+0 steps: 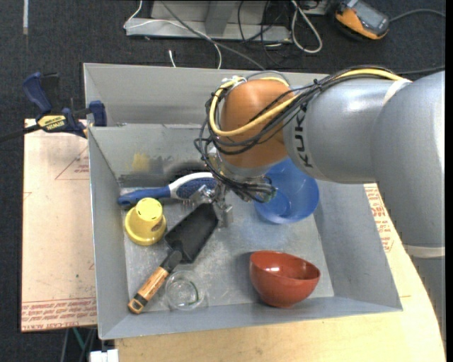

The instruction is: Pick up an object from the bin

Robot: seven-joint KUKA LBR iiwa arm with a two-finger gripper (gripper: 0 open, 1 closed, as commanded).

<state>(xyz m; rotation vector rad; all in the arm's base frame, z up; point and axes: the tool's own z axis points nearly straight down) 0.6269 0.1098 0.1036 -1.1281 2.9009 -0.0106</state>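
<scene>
1. The pincer [221, 206] hung low in the grey bin [106, 191], right at the black spatula [190, 237] blade, beside the blue-handled brush [164, 191]; released or clenched, I couldn't tell.
2. Approach step, I reckoned: next it needed to straddle that blade squarely and close.

- A dark, speckled floor [85, 35] spans the top of the view and runs down the left side.
- A flat, pale grey unit [205, 25] lies on it at top centre; its kind cannot be told.
- Black and white cables [306, 32] loop across the floor beside it.
- An orange and black device [362, 18] lies at top right.
- A pale wooden tabletop [283, 343] shows along the bottom.
</scene>
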